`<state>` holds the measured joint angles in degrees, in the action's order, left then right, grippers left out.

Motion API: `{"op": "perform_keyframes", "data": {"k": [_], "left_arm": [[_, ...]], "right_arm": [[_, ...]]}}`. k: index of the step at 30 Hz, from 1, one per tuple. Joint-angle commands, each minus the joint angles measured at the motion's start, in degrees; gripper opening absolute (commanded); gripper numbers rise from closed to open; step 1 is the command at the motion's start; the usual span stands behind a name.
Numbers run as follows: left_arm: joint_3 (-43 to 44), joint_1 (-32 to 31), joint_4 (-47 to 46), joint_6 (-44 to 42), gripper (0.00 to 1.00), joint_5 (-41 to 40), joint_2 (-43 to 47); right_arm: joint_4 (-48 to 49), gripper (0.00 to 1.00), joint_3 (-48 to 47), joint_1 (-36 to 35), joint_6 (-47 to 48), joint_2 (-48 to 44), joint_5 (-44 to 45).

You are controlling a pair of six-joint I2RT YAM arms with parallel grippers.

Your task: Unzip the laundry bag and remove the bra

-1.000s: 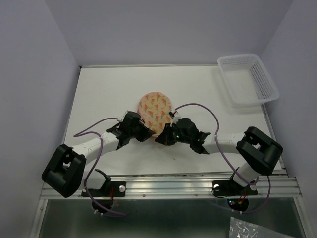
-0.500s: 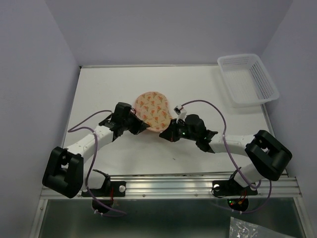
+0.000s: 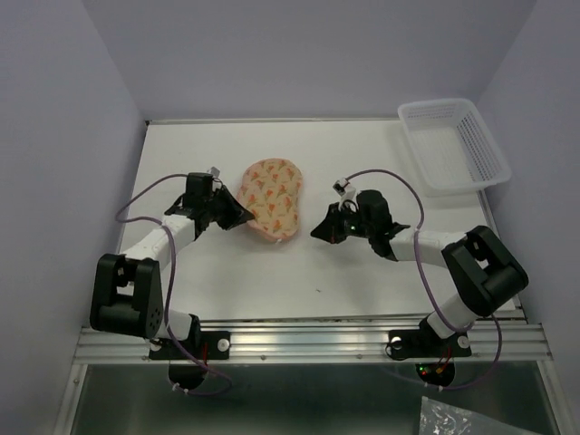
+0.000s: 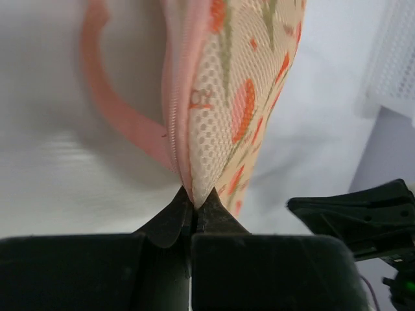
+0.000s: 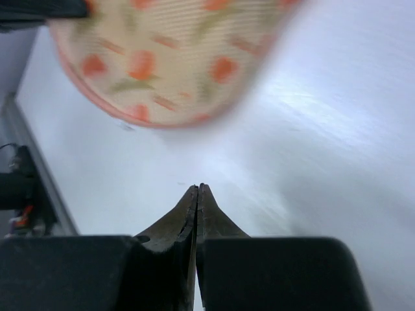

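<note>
Right tool [image 3: 316, 234] withdrawn, left tool [image 3: 246, 217] pinching laundry bag [image 3: 274, 198] edge

- The top external camera sat above and behind the arm bases. It looked down on the whole table [image 3: 362, 154] from far enough back to take in both arms and the white basket [image 3: 412, 113] at the far right corner.
- The left wrist camera looked along the left gripper [image 4: 193, 196], very near the laundry bag [image 4: 240, 97] (the mesh weave showed). It faced the right gripper [image 4: 295, 207] and the basket's edge.
- The right wrist camera looked low across the table, with the bag blurred along the top of the frame and the near-edge rail [image 5: 39, 175] at the left border.
- All three views shared the bag and the table around it.
</note>
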<state>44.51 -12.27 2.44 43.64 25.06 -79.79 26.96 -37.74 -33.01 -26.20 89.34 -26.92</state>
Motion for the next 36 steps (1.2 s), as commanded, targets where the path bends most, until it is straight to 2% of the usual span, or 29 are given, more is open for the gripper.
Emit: {"op": "perform_keyframes", "data": {"k": [1,6,8,13,15,16,18,19,24,28,36], "left_arm": [[3.1,8.1,0.2,-12.9,0.0,-6.6,0.0],[4.3,8.5,-0.6,-14.0,0.0,-4.8,-1.9],[4.3,8.3,-1.9,-14.1,0.0,-1.8,-3.1],[4.0,7.9,-1.8,-13.1,0.0,-2.8,-2.4],[3.8,7.9,-0.5,-10.5,0.0,-4.0,-1.6],[3.6,7.6,-0.1,-8.9,0.0,-5.4,-0.7],[3.4,7.0,2.8,-2.5,0.0,-6.9,0.2],[3.3,6.0,5.4,0.3,0.0,-8.7,1.0],[1.6,3.1,11.8,13.7,0.0,-12.2,5.2],[0.4,-1.3,13.8,22.4,0.0,-16.0,10.0],[1.2,-6.9,16.8,27.2,0.0,-20.6,14.3]], "right_arm": [[-6.0,0.01,-0.8,9.0,9.2,2.5,0.9],[-6.3,0.01,-2.4,9.8,12.6,3.3,-1.7],[-6.5,0.01,-3.5,9.8,12.6,3.5,-4.2],[-6.2,0.01,-3.2,8.6,13.1,1.0,-6.0],[-4.9,0.06,-2.6,7.0,13.1,-0.3,-4.6],[-4.7,0.17,-2.4,5.9,13.9,-1.7,-3.4],[-4.5,0.21,-2.5,0.5,16.6,-3.0,2.2],[-4.5,0.33,-2.8,-1.2,17.1,-4.0,4.3],[0.8,0.41,-2.2,-8.8,15.1,-5.4,13.3],[0.3,0.49,-3.8,-14.0,16.5,-4.6,21.1],[2.5,0.54,-5.4,-16.0,10.5,-3.2,24.8]]}}
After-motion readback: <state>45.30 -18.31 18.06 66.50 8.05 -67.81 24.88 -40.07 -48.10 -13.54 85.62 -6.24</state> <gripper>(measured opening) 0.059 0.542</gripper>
